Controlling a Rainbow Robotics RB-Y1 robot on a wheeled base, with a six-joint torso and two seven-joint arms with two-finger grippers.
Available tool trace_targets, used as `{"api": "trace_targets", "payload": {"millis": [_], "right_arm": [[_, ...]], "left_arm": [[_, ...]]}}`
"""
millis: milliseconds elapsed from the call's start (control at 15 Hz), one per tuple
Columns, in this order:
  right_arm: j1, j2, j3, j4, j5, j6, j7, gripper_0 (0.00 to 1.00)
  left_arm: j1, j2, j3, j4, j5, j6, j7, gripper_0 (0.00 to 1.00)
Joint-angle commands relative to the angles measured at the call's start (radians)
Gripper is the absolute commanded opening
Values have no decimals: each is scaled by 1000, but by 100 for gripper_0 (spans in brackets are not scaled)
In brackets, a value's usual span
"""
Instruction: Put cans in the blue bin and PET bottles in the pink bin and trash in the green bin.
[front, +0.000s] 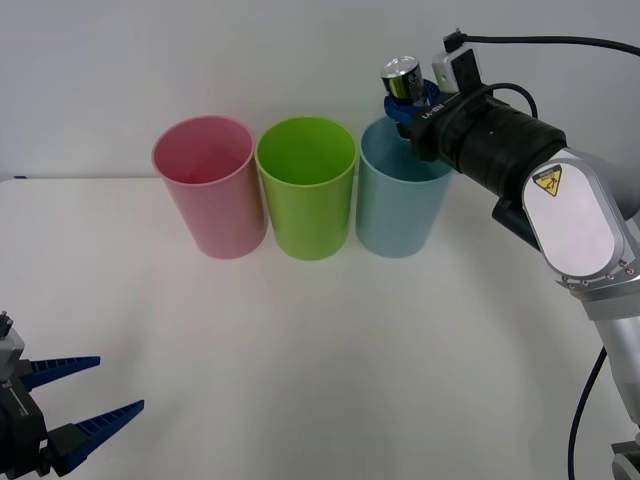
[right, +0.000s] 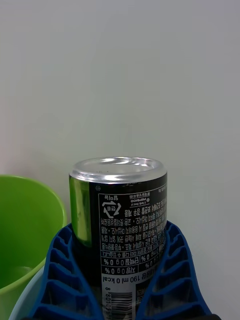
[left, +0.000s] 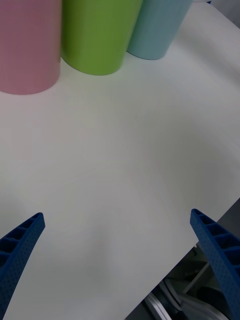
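This looks like a robotics lab or test bench, not a home or a shop. A plain white table (front: 300, 370) stands against a bare white wall (front: 250, 60), with no furnishings or decoration near it. On the table, close to the wall, three identical plastic bins stand in a tidy row like a staged trial: the pink bin (front: 208, 190), the green bin (front: 308, 190) just beside it, then the blue bin (front: 400, 205). A robot arm with exposed cabling and a yellow warning sticker (front: 546, 182) reaches above the blue bin.
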Motion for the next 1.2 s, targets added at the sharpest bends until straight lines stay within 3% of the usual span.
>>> {"api": "trace_targets", "payload": {"millis": [67,667,733,800,867,1000,1200], "right_arm": [[0,0,2,18,19,0,-2,0],[0,0,9,38,52,-2,-15,0],[0,0,9,38,58,-2,-11,12],[0,0,9,39,62,0,-8,43],[0,0,11,45,62,0,-9,65],[0,0,9,47,62,0,-9,76],[-2,0,9,47,62,0,-8,85]], "left_arm": [[0,0,0,0,0,0,0,100],[0,0,0,0,0,0,0,100],[0,0,0,0,0,0,0,100],[0,0,0,0,0,0,0,100],[0,0,0,0,0,0,0,100],[0,0,0,0,0,0,0,100],[0,0,0,0,0,0,0,100]]}}
